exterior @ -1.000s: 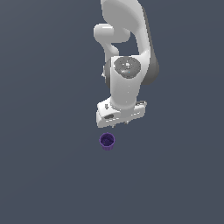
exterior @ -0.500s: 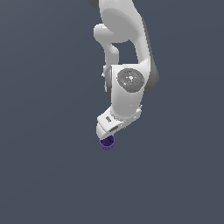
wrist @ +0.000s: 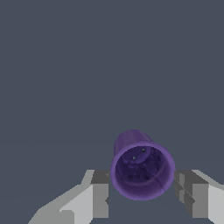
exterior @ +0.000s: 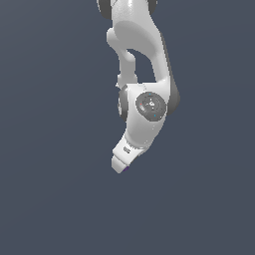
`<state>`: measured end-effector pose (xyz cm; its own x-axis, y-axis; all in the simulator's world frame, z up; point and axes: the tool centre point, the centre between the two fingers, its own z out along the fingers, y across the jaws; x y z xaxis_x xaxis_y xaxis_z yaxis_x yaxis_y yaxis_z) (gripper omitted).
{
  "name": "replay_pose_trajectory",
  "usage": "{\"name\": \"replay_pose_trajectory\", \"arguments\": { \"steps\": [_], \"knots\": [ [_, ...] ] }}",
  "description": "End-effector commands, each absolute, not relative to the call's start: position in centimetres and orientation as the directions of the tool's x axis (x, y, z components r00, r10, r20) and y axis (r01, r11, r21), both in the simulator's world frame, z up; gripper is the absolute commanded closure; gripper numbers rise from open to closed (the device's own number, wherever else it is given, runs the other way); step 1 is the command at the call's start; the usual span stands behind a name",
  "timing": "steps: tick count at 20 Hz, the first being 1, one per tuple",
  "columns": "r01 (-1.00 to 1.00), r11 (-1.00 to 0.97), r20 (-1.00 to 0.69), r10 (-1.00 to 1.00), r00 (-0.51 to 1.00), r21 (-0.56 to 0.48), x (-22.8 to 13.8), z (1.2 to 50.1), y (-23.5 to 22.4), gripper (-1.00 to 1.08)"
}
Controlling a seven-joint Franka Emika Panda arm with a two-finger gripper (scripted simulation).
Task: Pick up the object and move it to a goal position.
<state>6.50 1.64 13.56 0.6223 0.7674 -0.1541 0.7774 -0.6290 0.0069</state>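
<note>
In the wrist view the dark purple cup [wrist: 141, 168] stands with its hollow top toward the camera, between my two grey fingers [wrist: 99, 194]. My gripper [wrist: 142, 192] is open, with one finger on each side of the cup and a small gap at each side. In the exterior view my gripper [exterior: 121, 167] has come down over the cup, which is almost wholly hidden behind the white hand; only a sliver of purple [exterior: 127, 168] shows at its edge.
The plain dark grey floor [exterior: 50, 199] lies all around. The white arm [exterior: 144, 69] rises above the gripper toward the top of the exterior view.
The gripper has dropped and tilted down over the cup. The cup was in plain sight below the hand a second ago and is now covered by it.
</note>
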Motion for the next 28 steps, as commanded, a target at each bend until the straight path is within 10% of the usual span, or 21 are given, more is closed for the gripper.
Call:
{"name": "replay_pose_trajectory", "arguments": {
  "steps": [1, 28],
  "knots": [
    [0.822, -0.570, -0.170, 0.810, 0.562, -0.001, 7.0, 13.1, 1.3, -0.20],
    [0.985, -0.136, -0.258, 0.960, 0.105, -0.106, 9.6, 9.8, -1.4, -0.20]
  ]
}}
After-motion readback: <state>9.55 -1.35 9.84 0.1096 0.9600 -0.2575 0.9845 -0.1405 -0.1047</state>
